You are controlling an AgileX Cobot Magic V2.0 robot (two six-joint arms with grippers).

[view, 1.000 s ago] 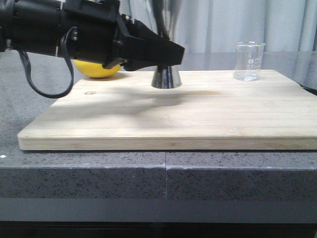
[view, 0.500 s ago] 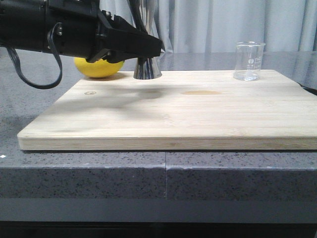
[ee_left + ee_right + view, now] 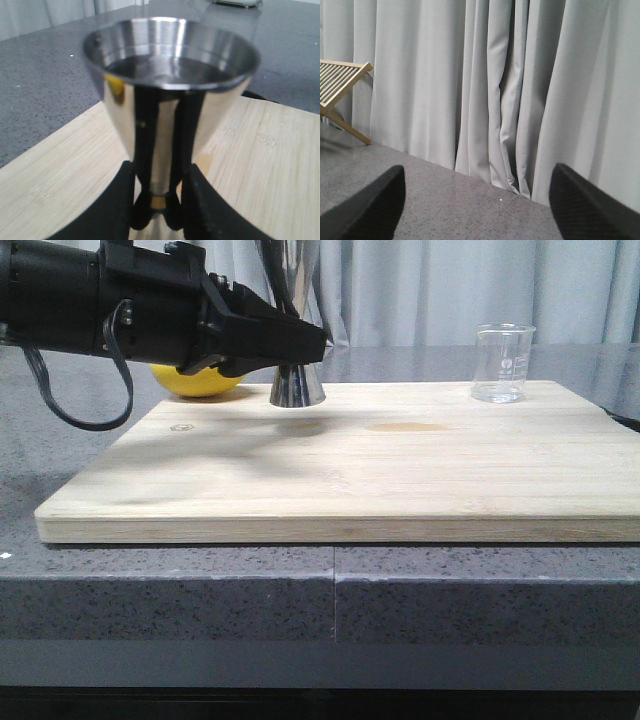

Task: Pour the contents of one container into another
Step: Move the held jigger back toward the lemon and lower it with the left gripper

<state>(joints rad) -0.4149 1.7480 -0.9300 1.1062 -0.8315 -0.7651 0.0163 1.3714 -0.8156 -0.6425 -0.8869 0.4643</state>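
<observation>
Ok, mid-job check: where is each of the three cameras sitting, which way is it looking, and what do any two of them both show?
Front view: low at the table edge, looking forward across the cutting board; shows the left arm, its left claw on the jigger.
Left wrist view: behind the claw, looking at the jigger pinched at its waist.
Right wrist view: faces the curtain; right claw fingertips wide apart.
Shared: jigger and board, front and left wrist.

Steel jigger (image 3: pixel 297 380) upright, lifted just off the board (dark liquid inside); empty glass beaker (image 3: pixel 500 363) stands far right.
</observation>
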